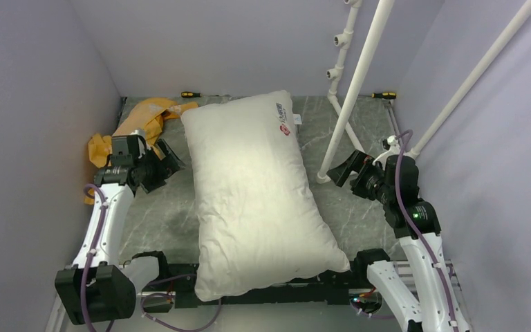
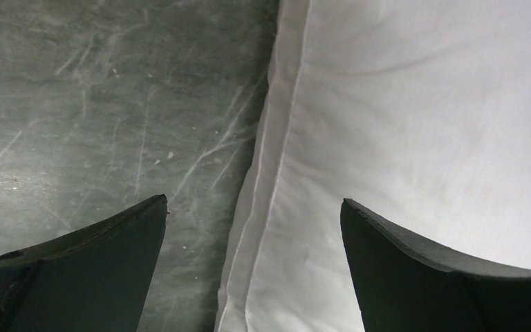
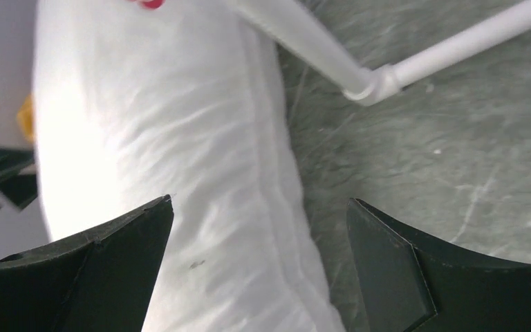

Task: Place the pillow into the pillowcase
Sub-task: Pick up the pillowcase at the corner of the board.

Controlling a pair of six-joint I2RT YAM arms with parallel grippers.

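Pillow [image 1: 256, 194]: white, plump, lying lengthwise on the table [image 1: 159, 214], red logo at its far end. Pillowcase [image 1: 142, 121]: orange-yellow, crumpled at far left, just beside the pillow's far corner. Left gripper [image 1: 173, 164], right gripper [image 1: 342, 169] — jaws spread wide, holding nothing — facing the pillow's left and right seams.

Pillow [image 1: 256, 194]: one. Pillowcase [image 1: 142, 121]: one, left of the pillow. Screwdrivers: two, left screwdriver [image 1: 191, 94] and right screwdriver [image 1: 384, 95], both beyond the pillow. Claws: two, left claw [image 1: 173, 159] and right claw [image 1: 342, 169], flanking the pillow.
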